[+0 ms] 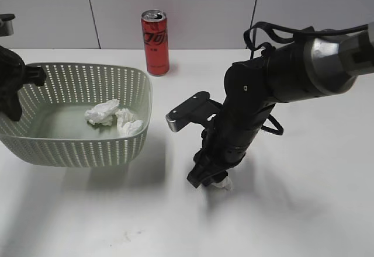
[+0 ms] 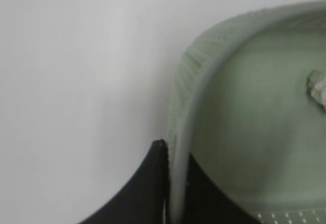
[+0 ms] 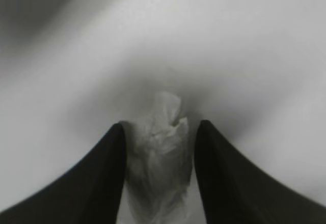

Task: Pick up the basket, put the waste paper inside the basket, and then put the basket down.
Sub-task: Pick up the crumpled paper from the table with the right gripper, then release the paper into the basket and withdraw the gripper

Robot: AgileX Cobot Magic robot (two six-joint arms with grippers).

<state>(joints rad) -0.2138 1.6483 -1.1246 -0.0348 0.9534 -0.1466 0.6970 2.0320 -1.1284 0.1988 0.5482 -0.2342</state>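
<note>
The pale green basket [image 1: 76, 150] is at the left and seems raised a little, with a shadow under it. My left gripper [image 1: 13, 114] is shut on its left rim; in the left wrist view the fingers [image 2: 175, 155] pinch the basket's rim [image 2: 204, 51]. Two white waste paper wads [image 1: 102, 113] [image 1: 130, 122] lie inside, and one shows in the left wrist view [image 2: 318, 86]. My right gripper [image 1: 207, 181] is down at the table. Its fingers [image 3: 159, 127] are closing around a third waste paper wad [image 3: 160, 147], which peeks out beside the fingertips [image 1: 224, 183].
A red drink can [image 1: 155, 42] stands upright at the back, behind the basket's right corner. The white table [image 1: 304, 210] ends at a pale wall behind. My right arm slants in from the upper right.
</note>
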